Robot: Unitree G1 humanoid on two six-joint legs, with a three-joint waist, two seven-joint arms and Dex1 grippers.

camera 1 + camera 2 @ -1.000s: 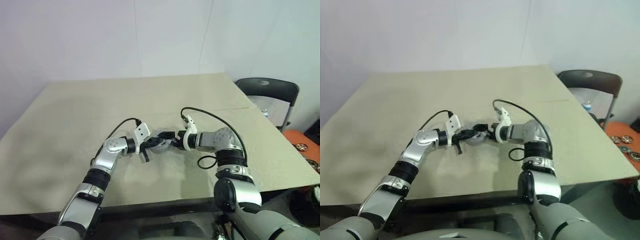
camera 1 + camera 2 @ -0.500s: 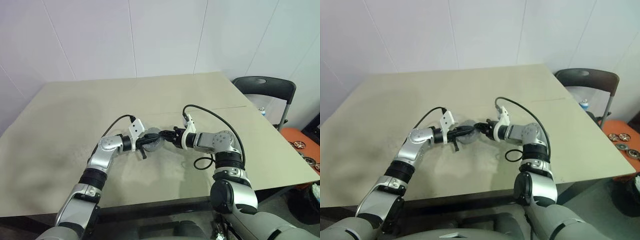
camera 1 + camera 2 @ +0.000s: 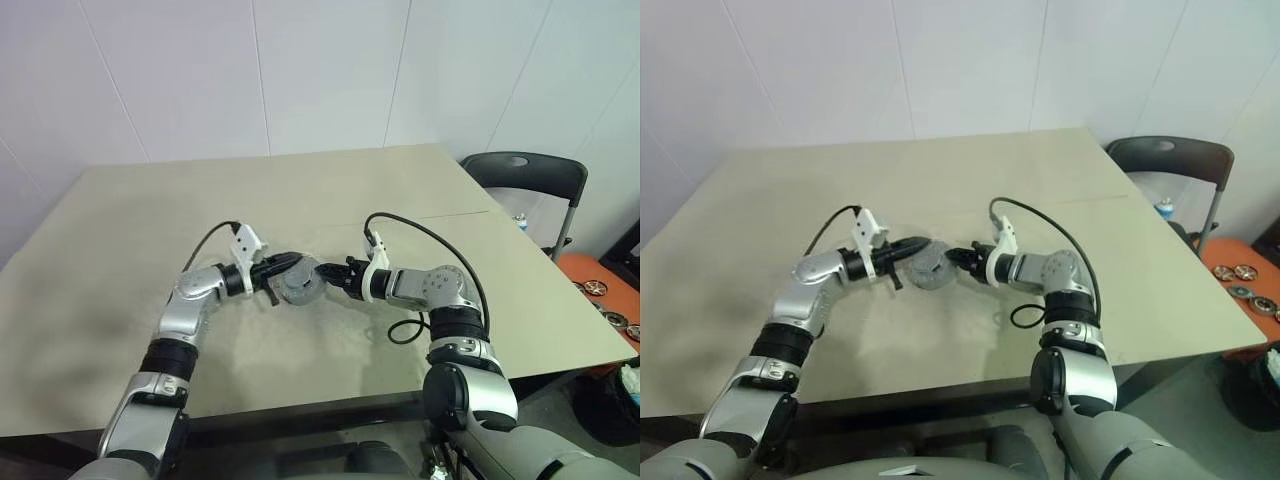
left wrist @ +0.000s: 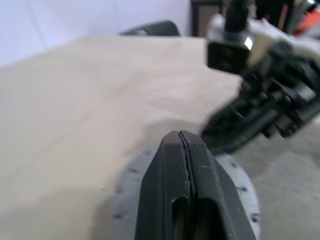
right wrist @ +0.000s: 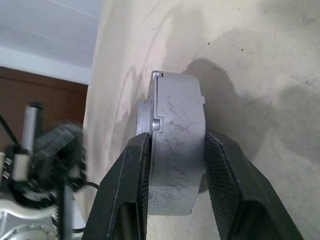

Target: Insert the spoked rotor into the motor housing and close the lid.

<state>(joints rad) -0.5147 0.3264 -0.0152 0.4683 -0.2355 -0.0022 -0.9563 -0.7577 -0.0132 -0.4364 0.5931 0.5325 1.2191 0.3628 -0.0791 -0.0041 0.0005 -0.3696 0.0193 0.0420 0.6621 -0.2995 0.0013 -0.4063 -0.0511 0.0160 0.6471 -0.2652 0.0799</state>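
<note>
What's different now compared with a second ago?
The right gripper has closed on the rim of the grey metal disc and now holds it. The left gripper, shut, has drawn back toward the robot's left, still moving over the disc's edge. The disc stayed above the table.

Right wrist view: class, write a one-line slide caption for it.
Right gripper fingers clamp a scratched round grey metal part by its two faces above the beige table.

Head stereo views look down over the table [image 3: 120,240]; each wrist view sits close along its tool.
</note>
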